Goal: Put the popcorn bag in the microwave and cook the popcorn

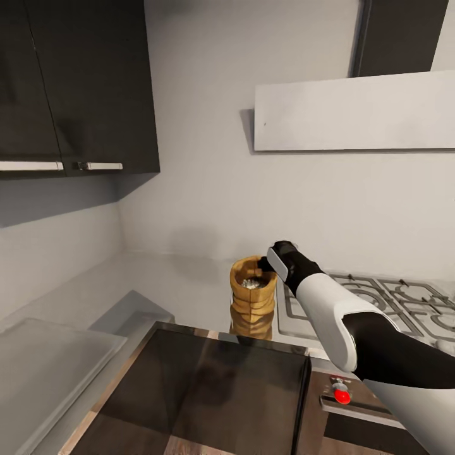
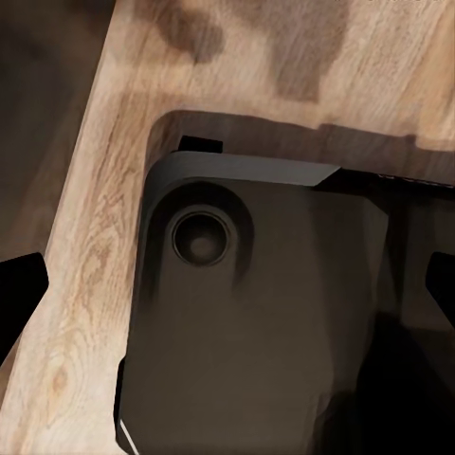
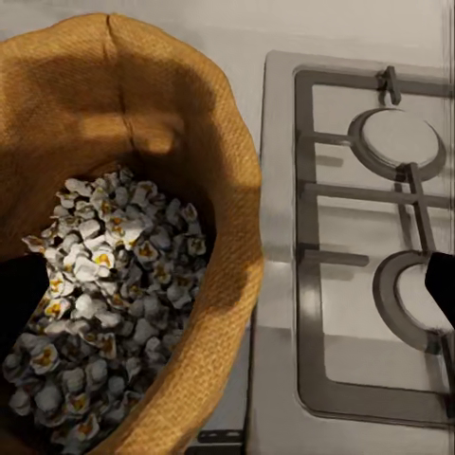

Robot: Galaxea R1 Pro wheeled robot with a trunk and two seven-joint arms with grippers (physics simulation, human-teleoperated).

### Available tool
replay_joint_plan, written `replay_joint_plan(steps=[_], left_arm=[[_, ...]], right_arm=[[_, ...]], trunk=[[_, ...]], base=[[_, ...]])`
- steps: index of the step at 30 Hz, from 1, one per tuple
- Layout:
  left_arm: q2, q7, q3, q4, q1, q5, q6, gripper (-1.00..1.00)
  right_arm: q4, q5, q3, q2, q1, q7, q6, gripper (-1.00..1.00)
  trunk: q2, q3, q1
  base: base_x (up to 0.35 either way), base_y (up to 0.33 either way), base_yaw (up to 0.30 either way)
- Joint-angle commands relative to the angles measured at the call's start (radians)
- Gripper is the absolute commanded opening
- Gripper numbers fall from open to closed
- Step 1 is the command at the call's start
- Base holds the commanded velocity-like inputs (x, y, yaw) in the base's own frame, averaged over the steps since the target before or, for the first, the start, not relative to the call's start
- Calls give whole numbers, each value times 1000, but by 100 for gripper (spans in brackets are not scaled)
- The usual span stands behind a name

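Note:
The tan popcorn bag (image 1: 253, 297) stands upright on the grey countertop (image 1: 170, 278), right beside the hob. Whitish popcorn (image 3: 95, 303) fills its bottom. My right gripper (image 1: 268, 265) is at the bag's rim on the hob side. In the right wrist view the right gripper (image 3: 227, 294) is open, one finger inside the popcorn bag (image 3: 161, 123), the other over the hob, with the bag wall between them. Shadowed wood floor and the oven's front with a red dot (image 1: 342, 396) lie below me. My left gripper (image 2: 227, 294) hangs open over wood floor.
The steel gas hob (image 1: 379, 303) lies right of the bag, its burner grates (image 3: 370, 237) close to my fingers. A white extractor hood (image 1: 354, 117) and dark wall cabinets (image 1: 76, 82) hang above. A pale flat slab (image 1: 50, 366) lies at the left. My dark base (image 2: 246, 322) shows under the left gripper.

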Motion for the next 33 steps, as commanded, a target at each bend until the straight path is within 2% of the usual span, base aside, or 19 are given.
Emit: replay_joint_plan(steps=[1, 12, 26, 33], left_arm=[[0, 0, 2, 0, 0, 7, -2, 100], [0, 0, -1, 1, 0, 4, -2, 100], [0, 0, 1, 0, 0, 4, -2, 100], [0, 0, 1, 0, 0, 4, -2, 100]], right_arm=[[-3, -10, 2, 0, 0, -9, 2, 100], [-3, -12, 2, 0, 0, -9, 1, 100], [-3, -12, 2, 0, 0, -13, -10, 100], [1, -10, 1, 0, 0, -15, -13, 100]], trunk=[[-1, -1, 0], [-1, -1, 0], [-1, -1, 0], [-1, 0, 0]], base=[[0, 0, 0], [-159, 0, 0], [-6, 6, 1], [0, 0, 101]])
